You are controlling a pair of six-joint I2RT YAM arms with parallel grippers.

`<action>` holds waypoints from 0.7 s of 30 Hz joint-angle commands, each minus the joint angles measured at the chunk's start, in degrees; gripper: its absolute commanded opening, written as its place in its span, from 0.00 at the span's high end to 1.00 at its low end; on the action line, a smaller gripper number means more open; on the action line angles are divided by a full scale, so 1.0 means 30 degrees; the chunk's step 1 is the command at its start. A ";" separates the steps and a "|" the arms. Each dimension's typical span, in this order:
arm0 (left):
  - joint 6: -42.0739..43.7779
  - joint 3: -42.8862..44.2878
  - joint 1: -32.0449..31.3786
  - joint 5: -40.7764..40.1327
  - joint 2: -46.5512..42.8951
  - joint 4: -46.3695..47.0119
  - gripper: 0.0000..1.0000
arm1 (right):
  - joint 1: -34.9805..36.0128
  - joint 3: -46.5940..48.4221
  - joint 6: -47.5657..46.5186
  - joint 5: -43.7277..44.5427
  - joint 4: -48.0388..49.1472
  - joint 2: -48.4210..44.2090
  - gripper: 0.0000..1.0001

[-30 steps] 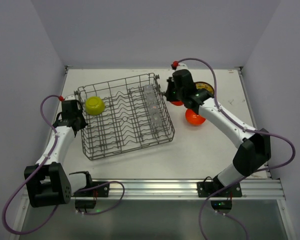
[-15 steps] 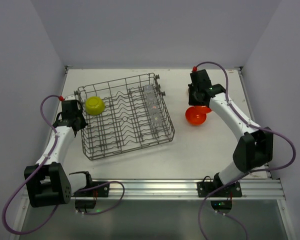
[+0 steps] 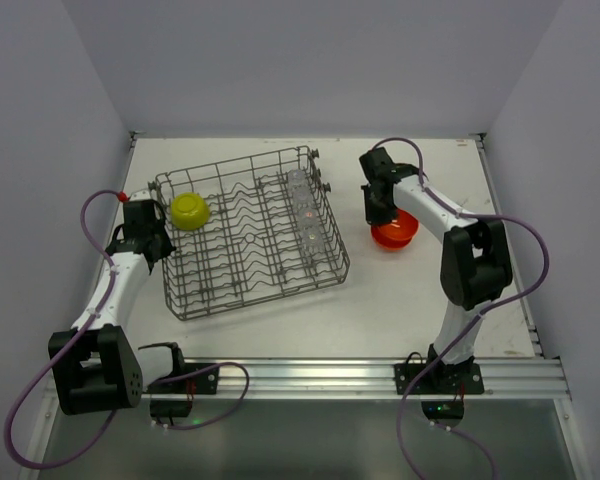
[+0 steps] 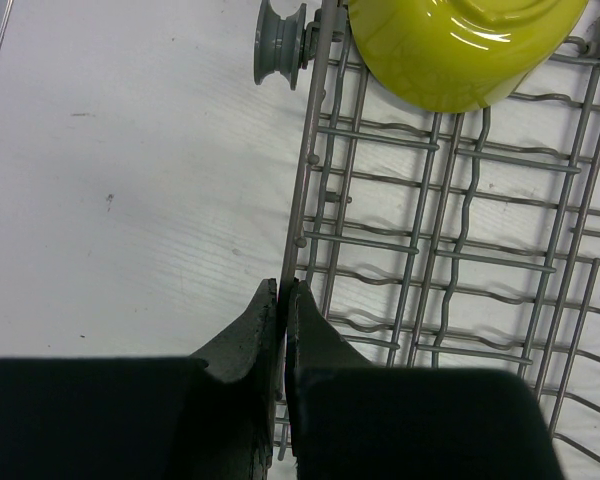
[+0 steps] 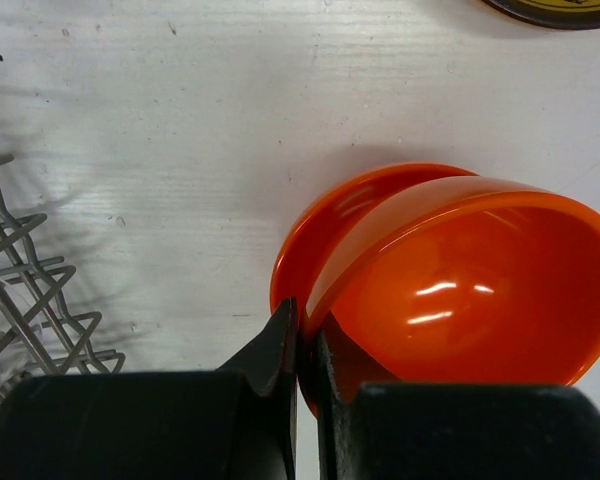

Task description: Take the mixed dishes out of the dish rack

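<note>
Pinching glossy orange bowl rim, right gripper clamped; left gripper held grey wire dish rack edge. Right wrist showed second bowl nested beneath.

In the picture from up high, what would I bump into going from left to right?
left tool → lime-yellow bowl → glass cups → orange bowls

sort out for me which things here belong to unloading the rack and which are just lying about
Job:
dish rack, left pincer on its rim
lime-yellow bowl and glass cups inside it
two orange bowls on the table, one tilted in the other, held by the right pincer
dark plate beyond

Just there:
purple cables
metal rail
</note>
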 commanded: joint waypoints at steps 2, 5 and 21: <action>-0.0312 0.0197 -0.0314 0.0595 -0.0228 0.0385 1.00 | 0.0179 0.0840 0.0055 0.0055 -0.0221 -0.0425 0.90; -0.0312 0.0197 -0.0314 0.0595 -0.0228 0.0414 1.00 | 0.0267 0.1045 0.0084 0.0113 -0.0514 -0.0073 0.84; -0.0312 0.0109 -0.0343 0.0449 -0.0404 0.0385 1.00 | 0.0589 0.0988 0.0319 0.0904 -0.0868 -0.1886 0.53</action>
